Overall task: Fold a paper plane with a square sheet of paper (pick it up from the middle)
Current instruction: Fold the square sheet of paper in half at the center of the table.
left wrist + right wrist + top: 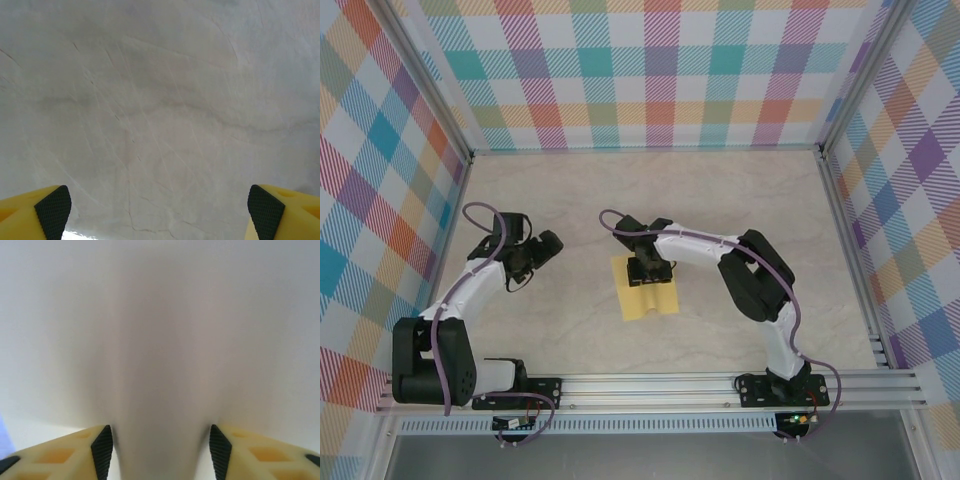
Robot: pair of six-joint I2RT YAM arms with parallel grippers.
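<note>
The square sheet of paper (pixel 646 304) lies yellow and roughly flat on the table in front of the arms. My right gripper (pixel 648 272) points down onto its middle. In the right wrist view the paper (pixel 160 330) rises in a soft ridge between the black pads (pixel 102 452), touching both. The right gripper (pixel 160 442) is open, with the jaws about half as wide as they go and the sheet still resting on the table. My left gripper (pixel 544 247) hovers open to the left of the sheet, over bare tabletop, and the left wrist view shows the left gripper (pixel 160 212) spread wide with nothing between its fingers.
The pale marble-patterned tabletop (pixel 160 100) is ringed by chequered walls (pixel 650 70) on three sides. An aluminium rail (pixel 660 385) carrying both arm bases runs along the near edge.
</note>
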